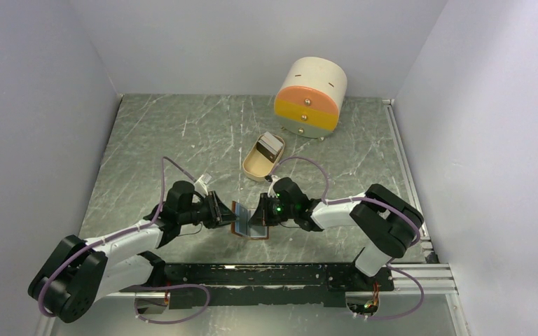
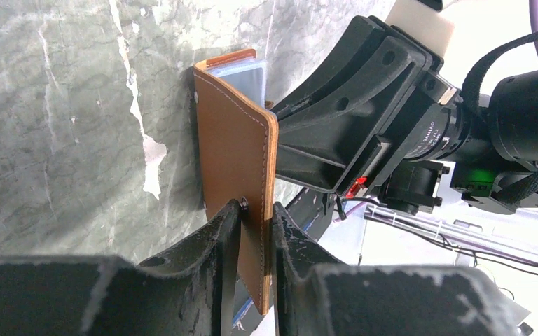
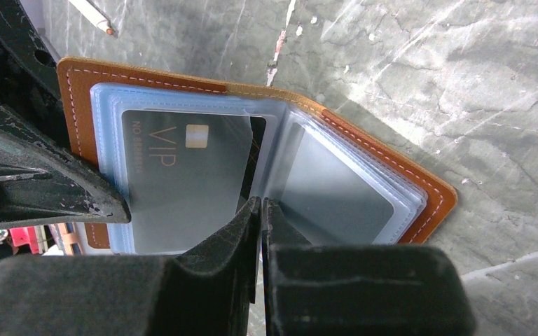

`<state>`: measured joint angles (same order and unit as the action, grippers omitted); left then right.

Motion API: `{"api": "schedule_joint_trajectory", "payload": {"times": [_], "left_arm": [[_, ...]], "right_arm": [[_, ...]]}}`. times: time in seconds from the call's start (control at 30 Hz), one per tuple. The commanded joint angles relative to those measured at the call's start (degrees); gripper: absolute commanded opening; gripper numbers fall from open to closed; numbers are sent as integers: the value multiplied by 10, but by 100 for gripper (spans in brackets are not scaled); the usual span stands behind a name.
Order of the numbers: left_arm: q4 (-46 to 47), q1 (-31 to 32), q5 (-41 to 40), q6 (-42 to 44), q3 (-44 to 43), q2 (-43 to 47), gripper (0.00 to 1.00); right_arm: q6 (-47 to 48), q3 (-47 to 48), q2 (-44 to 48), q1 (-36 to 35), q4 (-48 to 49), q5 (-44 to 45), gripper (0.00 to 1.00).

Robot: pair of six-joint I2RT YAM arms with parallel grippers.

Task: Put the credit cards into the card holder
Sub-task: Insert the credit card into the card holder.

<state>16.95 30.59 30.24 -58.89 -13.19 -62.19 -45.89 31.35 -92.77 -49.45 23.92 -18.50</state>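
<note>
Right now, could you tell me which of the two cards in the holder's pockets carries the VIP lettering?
The VIP card, on the left in the right wrist view, has a chip; the right-hand card in the card holder is plain grey.

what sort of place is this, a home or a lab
Most likely a lab test cell, not a home: plain pale walls box in a marbled tabletop, and the left arm and right arm are bolted to a metal rail at its edge.
</note>
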Motion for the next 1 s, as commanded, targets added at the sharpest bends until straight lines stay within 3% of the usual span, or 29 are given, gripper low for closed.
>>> {"api": "schedule_joint_trajectory", "payload": {"times": [0.0, 0.57, 0.73, 0.8, 0.9, 0.97], "left_arm": [[57, 2, 23, -7, 6, 10, 26], [99, 3, 32, -21, 19, 4, 24], [92, 3, 31, -18, 15, 3, 31], [93, 3, 30, -17, 16, 2, 26], [107, 3, 33, -22, 22, 1, 10], [111, 3, 33, -24, 25, -2, 9]], "right_arm": [[2, -8, -10, 1, -3, 5, 9], [3, -9, -15, 1, 2, 3, 9], [3, -9, -15, 1, 3, 2, 9], [2, -9, -15, 1, 3, 2, 9], [2, -9, -13, 1, 2, 2, 9], [3, -10, -13, 1, 3, 3, 9]]}}
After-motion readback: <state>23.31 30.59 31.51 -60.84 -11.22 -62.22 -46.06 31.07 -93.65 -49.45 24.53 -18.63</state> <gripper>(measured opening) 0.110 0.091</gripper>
